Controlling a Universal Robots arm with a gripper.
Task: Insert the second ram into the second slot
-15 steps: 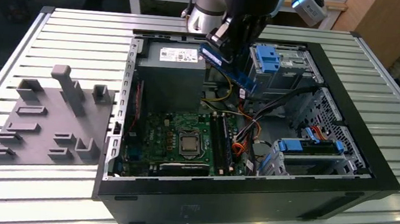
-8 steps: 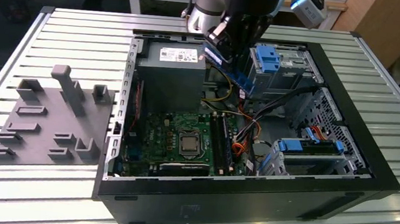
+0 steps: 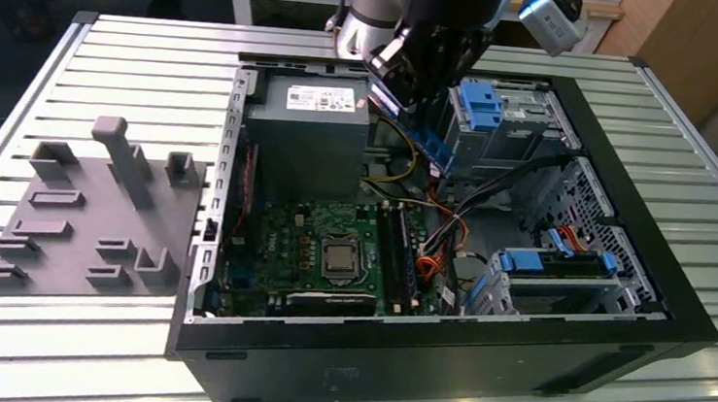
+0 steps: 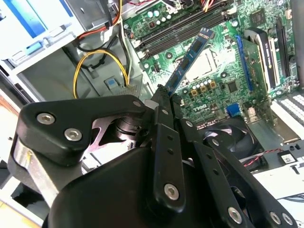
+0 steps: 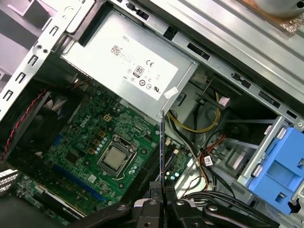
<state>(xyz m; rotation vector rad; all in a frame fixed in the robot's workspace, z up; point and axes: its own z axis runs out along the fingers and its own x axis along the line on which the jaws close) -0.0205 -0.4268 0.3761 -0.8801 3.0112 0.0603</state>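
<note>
The second ram (image 3: 427, 137) is a thin blue stick, and my gripper (image 3: 406, 86) is shut on its middle. It hangs above the open computer case, over the gap between the power supply and the blue drive bay. In the second wrist view the ram (image 4: 190, 57) sticks out from the black fingers (image 4: 164, 118) toward the processor socket (image 4: 204, 59). In the first wrist view the ram (image 5: 162, 147) is seen edge-on, rising from my gripper (image 5: 163, 192). The long dark memory slots (image 3: 396, 248) (image 4: 178, 32) lie beside the socket, apart from the ram. Which is the second slot I cannot tell.
A grey power supply (image 3: 307, 128) (image 5: 128, 66) fills the case's back left. Blue drive-bay clips (image 3: 479, 104) (image 5: 280, 171) and loose yellow, red and black cables (image 4: 99, 61) crowd the side by the ram. A grey fixture plate (image 3: 85, 216) lies on the slatted table.
</note>
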